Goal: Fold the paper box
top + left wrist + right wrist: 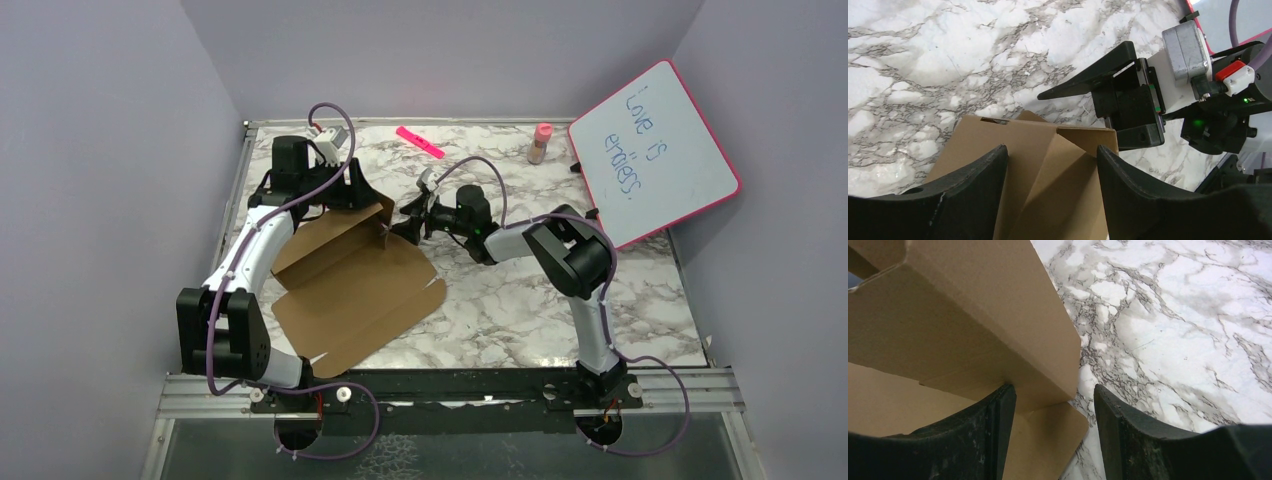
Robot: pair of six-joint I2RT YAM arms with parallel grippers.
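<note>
The paper box [350, 290] is a brown die-cut cardboard sheet lying mostly flat on the left half of the marble table [560, 300], with its far wall folded upright. My left gripper [362, 192] is open over that wall's far right corner. In the left wrist view the raised flaps of the box [1013, 135] stand between the fingers of the left gripper [1052, 148]. My right gripper [405, 222] is open at the same corner from the right. In the right wrist view the right gripper [1053, 388] straddles the end of the wall of the box [948, 315], with its left finger [993, 430] against the wall.
A pink-framed whiteboard [655, 150] leans at the back right. A pink marker [420, 141] and a small pinkish bottle [540, 143] lie near the back edge. Grey walls close in the table on three sides. The right gripper's finger [1088, 80] shows in the left wrist view.
</note>
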